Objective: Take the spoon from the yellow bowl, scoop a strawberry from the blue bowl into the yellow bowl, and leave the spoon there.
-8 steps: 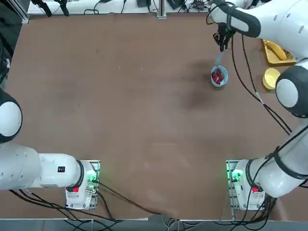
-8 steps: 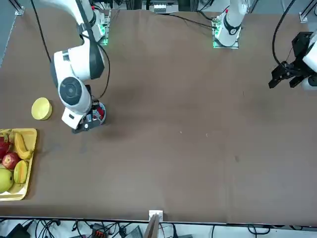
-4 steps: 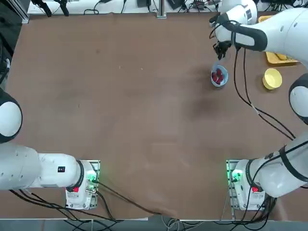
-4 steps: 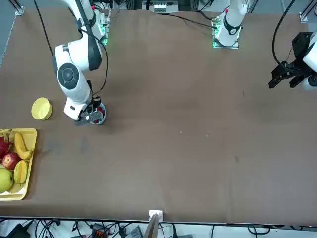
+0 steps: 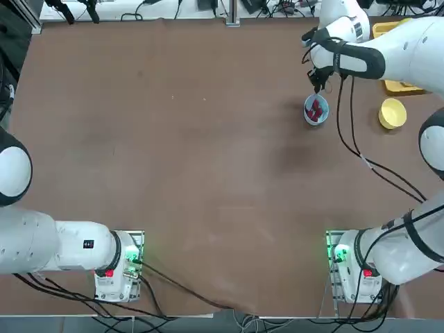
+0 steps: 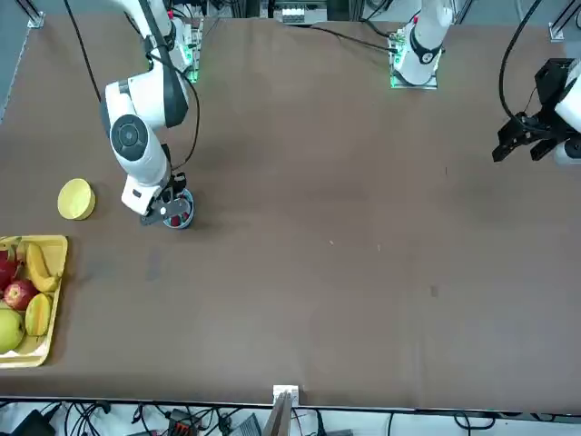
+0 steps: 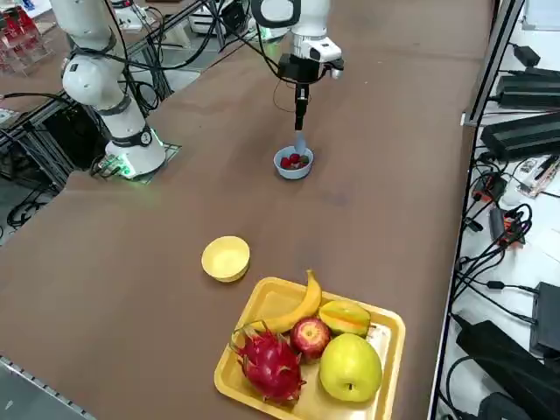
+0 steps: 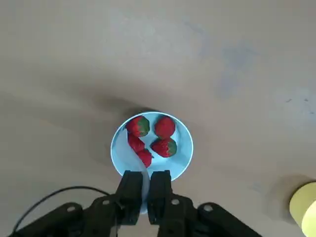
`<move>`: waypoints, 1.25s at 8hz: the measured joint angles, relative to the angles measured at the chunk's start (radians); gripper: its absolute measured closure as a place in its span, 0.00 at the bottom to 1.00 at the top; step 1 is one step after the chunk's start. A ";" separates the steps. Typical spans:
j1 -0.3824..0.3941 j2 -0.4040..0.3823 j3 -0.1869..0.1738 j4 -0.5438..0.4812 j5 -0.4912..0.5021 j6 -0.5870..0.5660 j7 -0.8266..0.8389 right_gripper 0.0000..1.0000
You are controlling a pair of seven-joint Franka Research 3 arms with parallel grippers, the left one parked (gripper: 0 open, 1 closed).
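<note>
Right gripper (image 8: 146, 177): closed on the spoon's handle, giving you a downward reach.
Spoon (image 8: 131, 157): head inside the blue bowl (image 8: 184, 149), beside the strawberries (image 8: 164, 127), apparently positioned to scoop.
Yellow bowl (image 5: 393, 113): right of the blue bowl at the table's far right, awaiting your berry and spoon.
Your risk: berries rolling away.
</note>
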 joint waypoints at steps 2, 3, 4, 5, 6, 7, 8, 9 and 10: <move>0.000 0.001 0.000 -0.004 0.000 0.007 0.000 0.89; 0.000 0.006 0.000 -0.007 -0.001 0.017 0.000 0.89; 0.000 0.014 0.000 -0.008 -0.005 0.025 0.000 0.89; 0.000 0.022 -0.001 -0.008 -0.007 0.034 0.000 0.89; 0.000 0.025 -0.001 -0.008 -0.007 0.037 0.000 0.89; -0.001 0.027 -0.001 -0.008 -0.007 0.037 0.001 0.89; -0.001 0.030 -0.002 -0.008 -0.008 0.037 0.003 0.89; -0.001 0.037 -0.003 -0.007 -0.020 0.037 0.013 0.89; 0.000 0.051 -0.003 -0.008 -0.042 0.039 0.046 0.89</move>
